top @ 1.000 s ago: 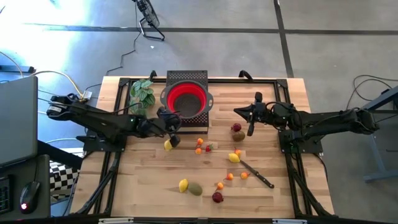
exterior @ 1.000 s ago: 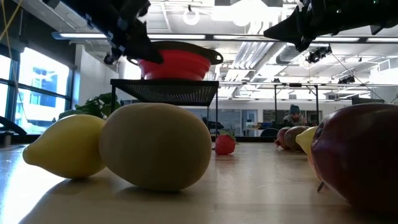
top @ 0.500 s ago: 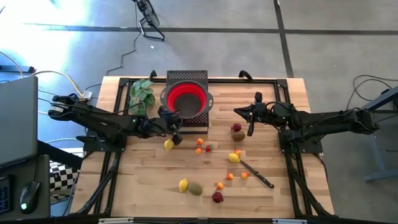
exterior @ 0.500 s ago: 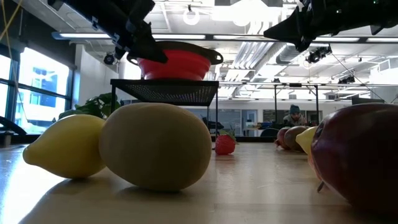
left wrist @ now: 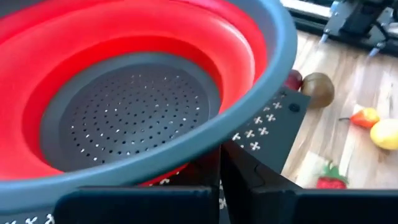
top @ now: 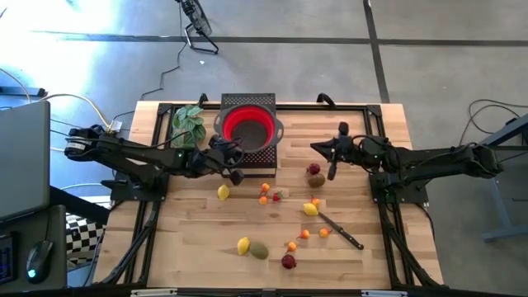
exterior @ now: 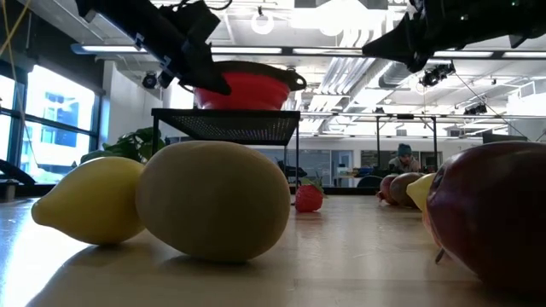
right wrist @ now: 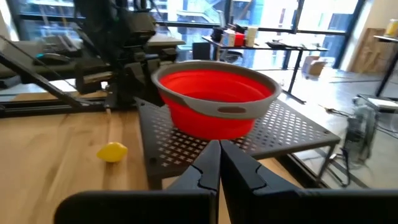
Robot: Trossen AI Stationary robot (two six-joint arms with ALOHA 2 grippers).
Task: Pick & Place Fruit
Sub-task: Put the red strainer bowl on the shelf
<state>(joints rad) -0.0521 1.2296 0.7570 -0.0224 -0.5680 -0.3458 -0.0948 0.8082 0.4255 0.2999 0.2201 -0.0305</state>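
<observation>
Small fruits lie scattered on the wooden table: lemons (top: pixel 223 191) (top: pixel 309 209) (top: pixel 242 245), tiny orange ones (top: pixel 266 187), an olive-green one (top: pixel 259 250), dark red ones (top: pixel 288 261) (top: pixel 314 169) and a brown kiwi (top: pixel 317 180). A red colander (top: pixel 248 128) sits on a black mesh stand (top: pixel 266 157). My left gripper (top: pixel 234 155) is shut and hovers at the colander's near-left rim (left wrist: pixel 249 112), nothing visible between its fingers. My right gripper (top: pixel 332 172) is shut and hangs above the table beside the kiwi.
A green leafy plant (top: pixel 188 122) stands left of the colander. A black-handled knife (top: pixel 342 231) lies near the right-hand lemon. Black frame rails (top: pixel 375 198) run along the table's sides. A person sits in the room far behind the table (exterior: pixel 403 158).
My left gripper has moved toward the table's far edge, away from the lemon below it and up to the colander's rim, staying shut. The fruits have not moved.
</observation>
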